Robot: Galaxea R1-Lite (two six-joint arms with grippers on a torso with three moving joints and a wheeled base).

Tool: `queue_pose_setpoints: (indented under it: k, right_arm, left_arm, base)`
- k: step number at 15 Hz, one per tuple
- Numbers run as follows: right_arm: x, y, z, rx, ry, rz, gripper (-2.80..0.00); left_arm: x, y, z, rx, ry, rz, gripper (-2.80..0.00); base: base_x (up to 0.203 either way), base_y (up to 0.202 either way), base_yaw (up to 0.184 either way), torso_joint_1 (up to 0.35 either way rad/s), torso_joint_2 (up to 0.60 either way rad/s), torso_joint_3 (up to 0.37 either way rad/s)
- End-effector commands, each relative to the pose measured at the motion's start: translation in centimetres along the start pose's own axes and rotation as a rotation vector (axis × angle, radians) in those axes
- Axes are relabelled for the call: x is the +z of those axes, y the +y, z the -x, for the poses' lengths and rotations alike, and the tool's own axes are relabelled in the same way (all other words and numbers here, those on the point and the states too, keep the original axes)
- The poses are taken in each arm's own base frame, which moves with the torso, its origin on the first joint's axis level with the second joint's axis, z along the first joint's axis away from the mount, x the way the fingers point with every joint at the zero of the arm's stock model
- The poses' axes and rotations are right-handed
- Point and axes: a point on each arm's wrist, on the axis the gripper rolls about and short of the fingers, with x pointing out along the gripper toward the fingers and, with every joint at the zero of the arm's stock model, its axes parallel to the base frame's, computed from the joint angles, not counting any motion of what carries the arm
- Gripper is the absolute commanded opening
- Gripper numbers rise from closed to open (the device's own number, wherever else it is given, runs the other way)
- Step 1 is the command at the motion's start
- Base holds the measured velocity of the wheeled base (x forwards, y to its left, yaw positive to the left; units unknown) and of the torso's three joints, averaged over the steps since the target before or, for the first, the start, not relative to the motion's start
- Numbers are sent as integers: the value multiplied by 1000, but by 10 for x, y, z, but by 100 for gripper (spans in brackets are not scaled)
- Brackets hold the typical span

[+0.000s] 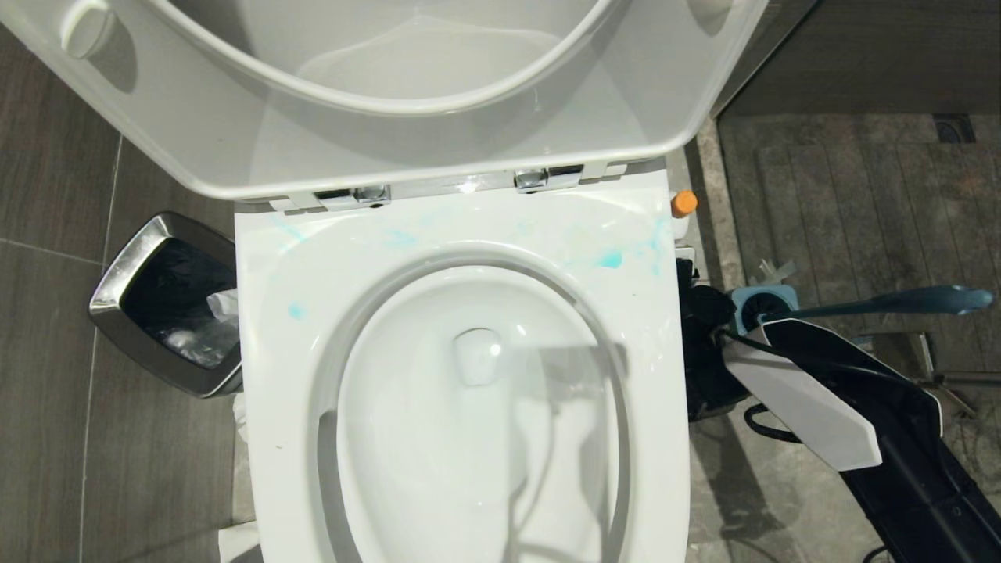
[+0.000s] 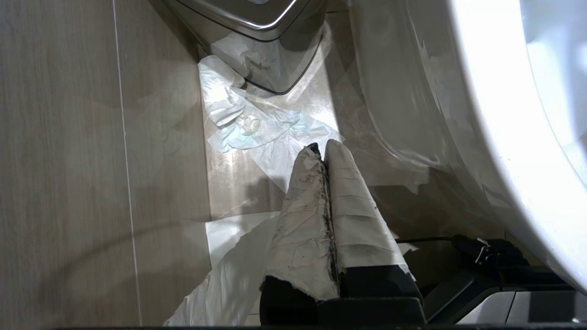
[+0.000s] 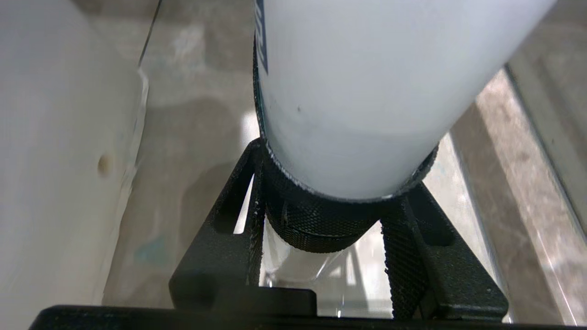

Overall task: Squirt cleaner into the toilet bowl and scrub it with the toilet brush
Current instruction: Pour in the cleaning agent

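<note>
right fingers [image 3: 321, 220] clamp smooth white cleaner [image 3: 367, 91] | left fingers [image 2: 328, 183] pressed closed, cloth-wrapped

Head cam looks steeply down on toilet bowl [image 1: 461, 375]; wrist cams sit low beside it, right one v. close on cleaner [image 3: 367, 91].

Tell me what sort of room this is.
A bathroom, most likely: a white toilet bowl with its seat raised, a steel-rimmed waste bin beside it on the tiled floor, and a toilet brush standing on its other side.

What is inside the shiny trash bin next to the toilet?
The bin holds a black liner with crumpled white paper and something clear. Anything deeper is hidden in the dark.
</note>
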Motion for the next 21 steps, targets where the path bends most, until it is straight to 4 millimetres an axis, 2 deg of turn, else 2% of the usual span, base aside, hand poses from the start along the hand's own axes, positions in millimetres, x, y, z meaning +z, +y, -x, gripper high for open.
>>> queue_pose_setpoints:
  k: [1, 6, 10, 13, 21]
  right_arm:
    - [7, -2, 6, 6, 26, 6, -280]
    - [9, -1, 22, 21, 100, -4, -280]
    - [-2, -1, 31, 14, 152, 11, -280]
    - [-6, -2, 34, 15, 168, 17, -280]
    - [-3, -3, 33, 13, 162, 16, -280]
  left_arm:
    - [0, 0, 0, 0, 0, 0, -280]
    - [0, 0, 0, -1, -1, 0, -280]
    - [0, 0, 0, 0, -1, 0, -280]
    - [0, 0, 0, 0, 0, 0, -280]
    - [0, 0, 0, 0, -1, 0, -280]
  base:
    - [0, 0, 0, 0, 0, 0]
    - [0, 0, 0, 0, 0, 0]
    - [0, 0, 0, 0, 0, 0]
    - [0, 0, 0, 0, 0, 0]
    - [0, 0, 0, 0, 0, 0]
